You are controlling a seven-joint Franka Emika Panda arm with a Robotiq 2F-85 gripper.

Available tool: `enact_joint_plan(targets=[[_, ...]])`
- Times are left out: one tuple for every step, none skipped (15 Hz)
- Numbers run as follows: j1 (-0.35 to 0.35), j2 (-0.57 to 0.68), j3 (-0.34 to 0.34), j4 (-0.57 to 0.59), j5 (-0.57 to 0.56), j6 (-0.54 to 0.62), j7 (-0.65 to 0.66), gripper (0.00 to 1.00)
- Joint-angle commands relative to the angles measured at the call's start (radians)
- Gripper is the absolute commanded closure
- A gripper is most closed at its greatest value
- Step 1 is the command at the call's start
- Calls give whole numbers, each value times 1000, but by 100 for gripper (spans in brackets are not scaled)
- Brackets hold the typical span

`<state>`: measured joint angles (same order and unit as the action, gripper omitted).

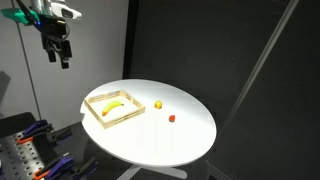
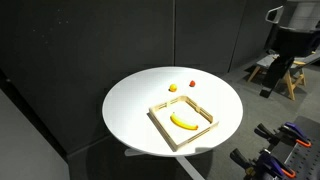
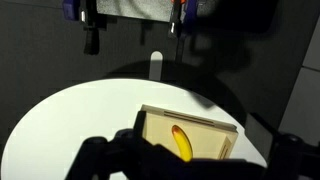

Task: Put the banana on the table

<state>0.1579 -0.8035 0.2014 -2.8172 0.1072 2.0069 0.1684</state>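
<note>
The banana [image 1: 113,106] is small, curved and yellow. It lies inside the shallow light-wood tray [image 1: 126,117] on the round white table [image 1: 170,140]. It shows in both exterior views, banana [image 2: 183,122], tray [image 2: 160,125], table [image 2: 130,105]. My gripper [image 1: 57,52] hangs high above and off to the side of the table, open and empty, and also shows at the frame edge [image 2: 282,75]. In the wrist view the banana [image 3: 182,143] lies in the tray [image 3: 190,113] on the table [image 3: 70,120], far below my dark jaws [image 3: 195,168].
A tiny round yellow object [image 1: 158,103] and a tiny red object [image 1: 171,117] sit on the table beside the tray, also seen from the opposite side, yellow [image 2: 173,87] and red [image 2: 192,84]. A rack of clamps [image 1: 30,145] stands beside the table. Dark wall panels surround it.
</note>
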Motion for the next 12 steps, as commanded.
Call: enact_joint_plan(targets=[[3, 3, -4, 0, -3, -2, 2, 0], [3, 6, -4, 0, -3, -2, 2, 0], [3, 9, -4, 0, -3, -2, 2, 0], [3, 10, -4, 0, -3, -2, 2, 0], [3, 11, -4, 0, -3, -2, 2, 0], [3, 11, -4, 0, -3, -2, 2, 0], [3, 11, -4, 0, -3, -2, 2, 0], [3, 11, -4, 0, -3, -2, 2, 0], [3, 16, -6, 4, -2, 0, 0, 0], [1, 23, -5, 10, -2, 6, 2, 0], [1, 31, -7, 17, 0, 8, 1, 0], [-3, 42, -3, 23, -3, 18, 6, 0]])
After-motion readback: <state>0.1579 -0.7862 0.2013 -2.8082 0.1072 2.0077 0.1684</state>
